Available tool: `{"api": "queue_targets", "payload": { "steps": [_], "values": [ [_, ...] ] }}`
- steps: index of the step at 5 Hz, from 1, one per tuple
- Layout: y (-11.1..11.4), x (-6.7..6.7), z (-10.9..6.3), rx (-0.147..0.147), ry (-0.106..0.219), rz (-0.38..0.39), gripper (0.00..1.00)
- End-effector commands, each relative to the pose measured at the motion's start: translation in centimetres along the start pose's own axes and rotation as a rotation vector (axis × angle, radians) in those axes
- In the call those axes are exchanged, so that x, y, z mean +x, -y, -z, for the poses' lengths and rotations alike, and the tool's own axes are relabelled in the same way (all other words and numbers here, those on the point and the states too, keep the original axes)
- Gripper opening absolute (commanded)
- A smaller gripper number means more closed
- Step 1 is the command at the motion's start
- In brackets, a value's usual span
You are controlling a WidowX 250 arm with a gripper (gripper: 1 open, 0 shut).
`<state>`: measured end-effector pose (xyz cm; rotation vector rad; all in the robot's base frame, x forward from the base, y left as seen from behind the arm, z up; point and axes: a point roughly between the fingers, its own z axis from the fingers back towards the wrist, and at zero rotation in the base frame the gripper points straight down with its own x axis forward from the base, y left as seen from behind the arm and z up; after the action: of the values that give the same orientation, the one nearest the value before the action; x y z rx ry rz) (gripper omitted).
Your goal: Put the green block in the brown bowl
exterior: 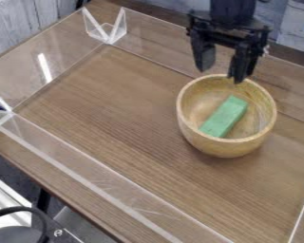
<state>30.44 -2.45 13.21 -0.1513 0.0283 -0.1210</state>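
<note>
Green block (223,118) lying inside brown bowl (226,140); pincer (226,69) spread and empty, above bowl rim at 12 o'clock.

- A robot lab or test cell, not a home.
- The wood-grain worktop (117,114) is fenced by low clear acrylic walls (41,66), with a clear bracket (106,27) at the far corner, as in a fixed test arena.
- A black robot arm (231,9) with fingers (245,65) hangs over it.
- Only staged props lie there: a bowl (193,128) holding a block (224,118).
- Black cables (15,226) show below the near edge.
</note>
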Motion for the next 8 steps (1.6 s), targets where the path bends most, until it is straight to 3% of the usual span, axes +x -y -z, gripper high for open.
{"api": "queue_targets", "payload": {
  "steps": [1, 5, 8],
  "values": [
    [0.2, 0.6, -2.2, 0.013, 0.077, 0.006, 1.00],
    [0.0, 1.3, -0.3, 0.024, 0.045, -0.010, 1.00],
    [-0.7, 0.2, -3.4, 0.024, 0.099, -0.028, 1.00]
  ]
}}
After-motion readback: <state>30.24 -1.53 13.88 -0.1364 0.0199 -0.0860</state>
